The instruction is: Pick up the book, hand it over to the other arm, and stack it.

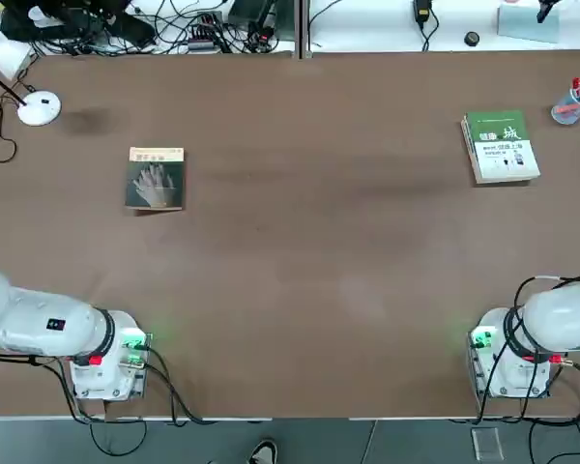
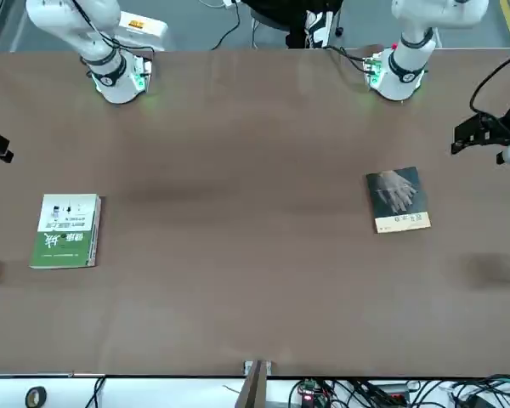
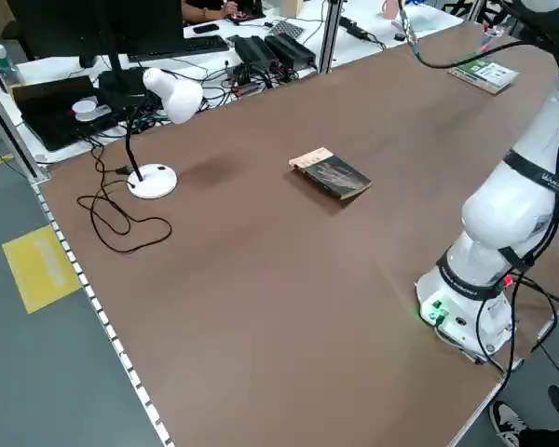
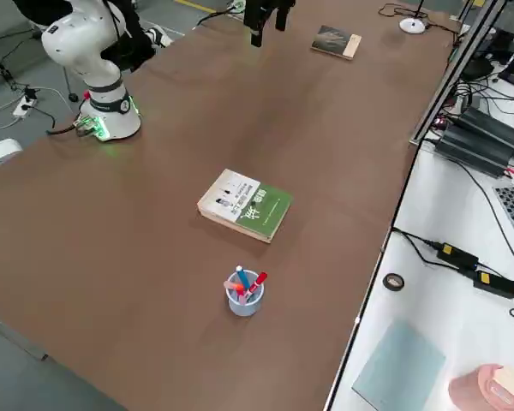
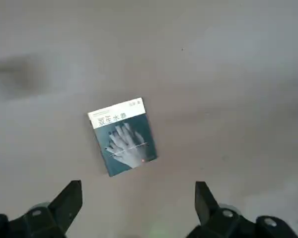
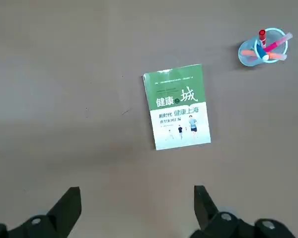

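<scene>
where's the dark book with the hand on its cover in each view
Top: the book left of centre.
Front: right of centre.
Left side: centre.
Right side: top, far end.
Left wrist: centre, above open fingers.
Right wrist: absent.
Shared landmark: white desk lamp nearby.

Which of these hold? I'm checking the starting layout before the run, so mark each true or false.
1. The book lies flat on the table, on the left arm's side. True.
2. The left claw is shut on the book. False: it is open, above the book and apart from it.
3. The book is stacked on the green-and-white book. False: they lie far apart.
4. A cup of pens stands near the green-and-white book. True.
5. The right claw is open and holds nothing. True.
</scene>
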`<state>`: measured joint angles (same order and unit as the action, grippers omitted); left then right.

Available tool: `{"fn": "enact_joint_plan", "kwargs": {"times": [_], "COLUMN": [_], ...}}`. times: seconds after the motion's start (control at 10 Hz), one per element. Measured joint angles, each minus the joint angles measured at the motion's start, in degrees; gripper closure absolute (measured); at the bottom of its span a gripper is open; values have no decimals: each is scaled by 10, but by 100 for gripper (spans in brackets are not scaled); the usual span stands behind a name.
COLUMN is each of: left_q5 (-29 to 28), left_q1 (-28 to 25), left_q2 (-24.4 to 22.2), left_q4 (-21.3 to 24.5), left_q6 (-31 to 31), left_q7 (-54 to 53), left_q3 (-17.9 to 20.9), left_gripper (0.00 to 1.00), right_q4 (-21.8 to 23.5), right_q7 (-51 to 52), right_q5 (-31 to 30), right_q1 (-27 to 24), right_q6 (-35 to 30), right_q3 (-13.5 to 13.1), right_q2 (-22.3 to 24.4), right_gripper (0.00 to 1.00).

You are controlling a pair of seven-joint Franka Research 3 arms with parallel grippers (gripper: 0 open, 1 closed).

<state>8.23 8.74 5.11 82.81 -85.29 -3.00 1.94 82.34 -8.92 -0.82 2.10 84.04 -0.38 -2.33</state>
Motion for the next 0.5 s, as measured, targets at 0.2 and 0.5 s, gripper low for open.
{"fn": "enact_joint_plan", "kwargs": {"times": [0.2,0.5], "left_q5": [0,-31], "left_q1": [-3,-9], "left_q2": [6,14], "left_q4": [32,105], "left_q6": [-34,-119], "left_q7": [-7,-31], "left_q3": [1,2], "left_gripper": [0,0], "right_q4": [0,0], "right_q7": [0,0], "right_q5": [0,0], "right_q1": [0,0], "right_q6": [0,0], "right_q3": [0,0], "right_q2": [0,0], "right_gripper": [0,0]}}
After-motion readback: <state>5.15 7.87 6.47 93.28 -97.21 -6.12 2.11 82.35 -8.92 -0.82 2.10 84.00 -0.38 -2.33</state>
